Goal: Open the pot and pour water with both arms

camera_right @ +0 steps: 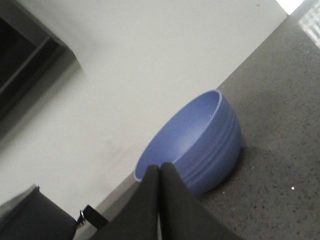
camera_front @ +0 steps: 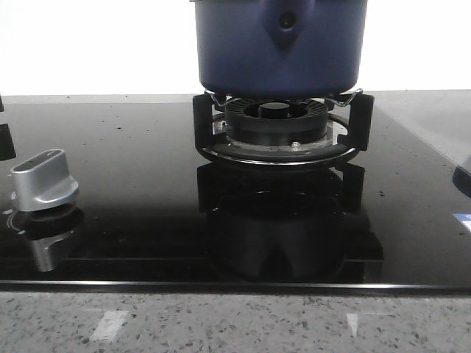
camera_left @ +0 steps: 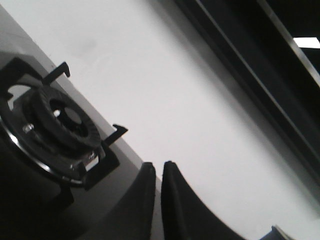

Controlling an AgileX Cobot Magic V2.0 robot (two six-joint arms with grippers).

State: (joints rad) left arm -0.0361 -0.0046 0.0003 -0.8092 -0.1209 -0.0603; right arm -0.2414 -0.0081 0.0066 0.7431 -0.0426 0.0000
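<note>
The dark blue pot point(camera_front: 280, 48) stands on the black burner grate point(camera_front: 283, 125) at the middle back of the glass hob; its top is cut off by the frame, so no lid shows. A pointed handle mount point(camera_front: 285, 26) faces me. Neither gripper appears in the front view. In the left wrist view my left gripper point(camera_left: 158, 164) is shut with nothing between its fingers, near a burner point(camera_left: 62, 125) that has no pot on it. My right gripper point(camera_right: 161, 166) is shut and empty, just in front of a blue bowl point(camera_right: 200, 145).
A silver knob point(camera_front: 44, 180) sits on the black glass hob point(camera_front: 132, 206) at the left. The blue bowl rests on the speckled grey counter point(camera_right: 280, 150), with a white wall behind. A silver and black edge point(camera_front: 464, 180) shows at the right border of the front view.
</note>
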